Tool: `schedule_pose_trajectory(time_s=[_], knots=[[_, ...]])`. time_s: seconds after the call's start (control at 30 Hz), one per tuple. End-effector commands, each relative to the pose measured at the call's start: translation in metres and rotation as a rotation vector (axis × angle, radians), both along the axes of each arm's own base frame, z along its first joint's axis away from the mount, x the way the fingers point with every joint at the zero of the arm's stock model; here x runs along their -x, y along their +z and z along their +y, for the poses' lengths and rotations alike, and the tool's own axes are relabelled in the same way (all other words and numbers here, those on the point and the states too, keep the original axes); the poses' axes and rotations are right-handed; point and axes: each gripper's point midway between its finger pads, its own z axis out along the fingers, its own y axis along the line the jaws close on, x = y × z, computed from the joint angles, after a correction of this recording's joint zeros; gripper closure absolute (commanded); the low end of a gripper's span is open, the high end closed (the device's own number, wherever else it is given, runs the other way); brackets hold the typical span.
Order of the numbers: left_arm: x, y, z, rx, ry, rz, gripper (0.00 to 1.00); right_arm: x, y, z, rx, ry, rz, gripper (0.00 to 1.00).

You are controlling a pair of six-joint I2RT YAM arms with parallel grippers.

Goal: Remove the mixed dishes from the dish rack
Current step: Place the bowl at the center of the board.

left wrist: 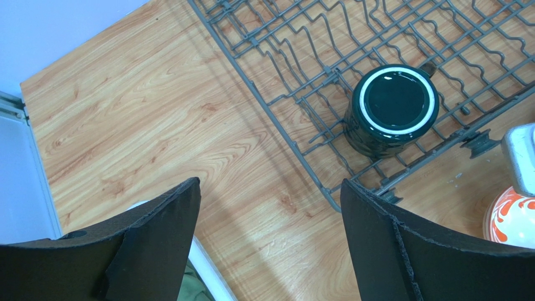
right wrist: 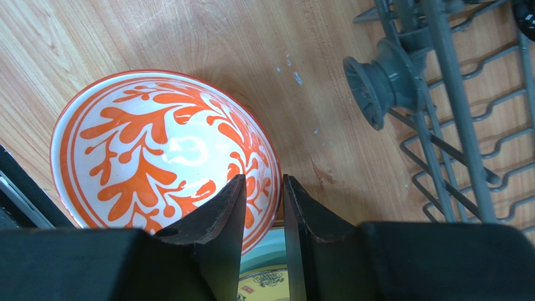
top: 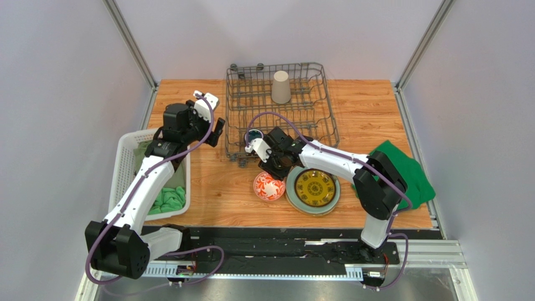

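Note:
The dark grey dish rack (top: pixel 329 116) stands at the back of the table. It holds a dark teal mug (top: pixel 253 135) at its near left corner and a beige tumbler (top: pixel 281 86), upside down, at the back. The red-and-white bowl (top: pixel 269 187) sits on the wood next to a yellow patterned plate (top: pixel 314 187) stacked on a pale green plate (top: pixel 291 195). The cream plate is hidden. My right gripper (top: pixel 271 167) has its fingers close together around the bowl's rim (right wrist: pixel 271 188). My left gripper (top: pixel 216 132) is open and empty above bare wood left of the rack, with the mug (left wrist: pixel 392 106) ahead.
A white slatted basket (top: pixel 122 169) with green cloths (top: pixel 169 199) stands at the left edge; its rim (left wrist: pixel 204 266) shows under my left fingers. Another green cloth (top: pixel 411 172) lies at the right, under my right arm. Side walls close in the table.

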Motion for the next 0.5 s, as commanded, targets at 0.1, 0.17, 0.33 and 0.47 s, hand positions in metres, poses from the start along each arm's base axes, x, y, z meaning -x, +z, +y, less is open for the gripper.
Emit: schedule_pose_trajectory(time_s=[0.1,0.17,0.33,0.47], knots=[[-0.003,0.014,-0.007,0.022,-0.046,-0.043,0.10,-0.016,0.047,-0.002,-0.036,-0.021,-0.148,0.57],[-0.003,0.011,-0.011,0.026,-0.070,-0.031,0.10,-0.019,0.056,-0.001,-0.043,-0.027,-0.171,0.56],[-0.003,0.004,-0.025,0.051,-0.143,0.010,0.10,-0.024,0.083,-0.006,-0.071,-0.047,-0.233,0.55],[-0.004,0.002,-0.038,0.082,-0.197,0.061,0.10,-0.032,0.106,-0.016,-0.088,-0.096,-0.301,0.50]])
